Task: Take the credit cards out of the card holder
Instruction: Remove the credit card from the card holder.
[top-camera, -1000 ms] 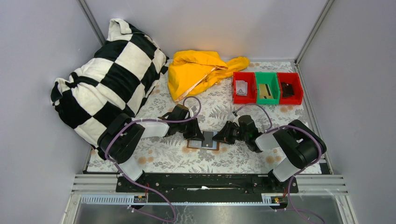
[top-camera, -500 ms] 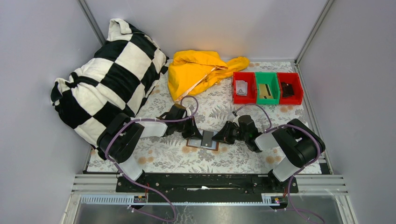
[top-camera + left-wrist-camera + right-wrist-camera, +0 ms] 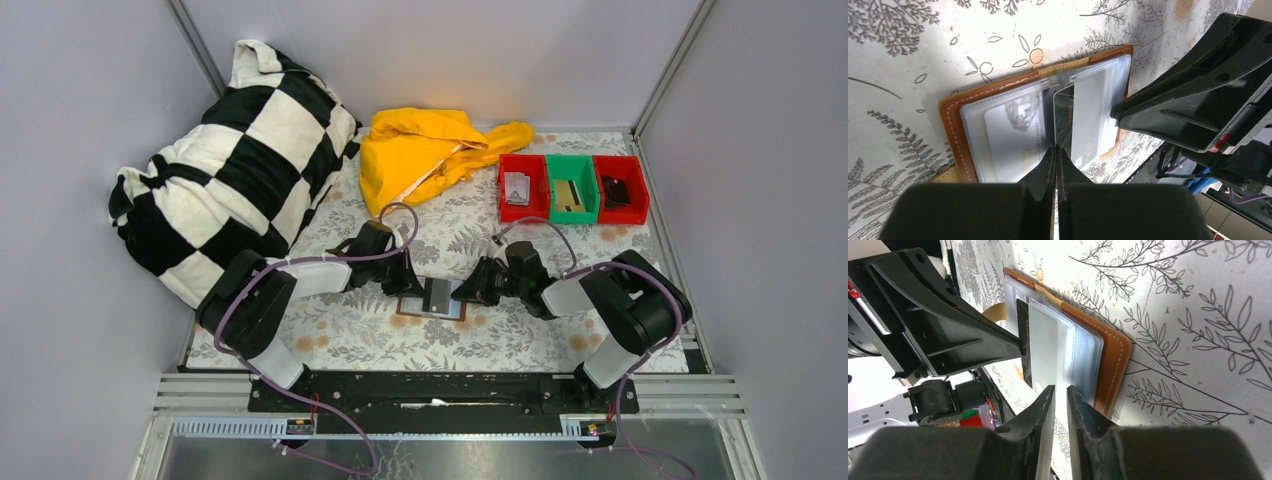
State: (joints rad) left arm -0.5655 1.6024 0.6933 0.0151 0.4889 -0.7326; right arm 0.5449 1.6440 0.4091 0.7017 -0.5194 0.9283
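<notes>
The brown card holder (image 3: 407, 311) lies open on the floral mat between my two grippers, its clear sleeves (image 3: 1018, 100) fanned up. My left gripper (image 3: 1056, 149) is shut on the edge of a dark credit card (image 3: 1063, 117) that stands partly out of a sleeve. A silver card (image 3: 1010, 137) stays in the sleeve beside it. My right gripper (image 3: 1058, 388) rests part open on a clear sleeve (image 3: 1048, 340) at the holder's right side, beside the brown leather cover (image 3: 1110, 360). In the top view the left gripper (image 3: 410, 287) and the right gripper (image 3: 462, 294) face each other over the holder.
A red bin (image 3: 524, 187), a green bin (image 3: 553, 190) holding a tan card (image 3: 568, 193) and another red bin (image 3: 619, 187) stand at the back right. A yellow cloth (image 3: 430, 150) and a checked pillow (image 3: 230, 170) lie at the back left.
My left gripper has drawn back to the left with the dark card. The right gripper and the holder have shifted slightly left with it.
</notes>
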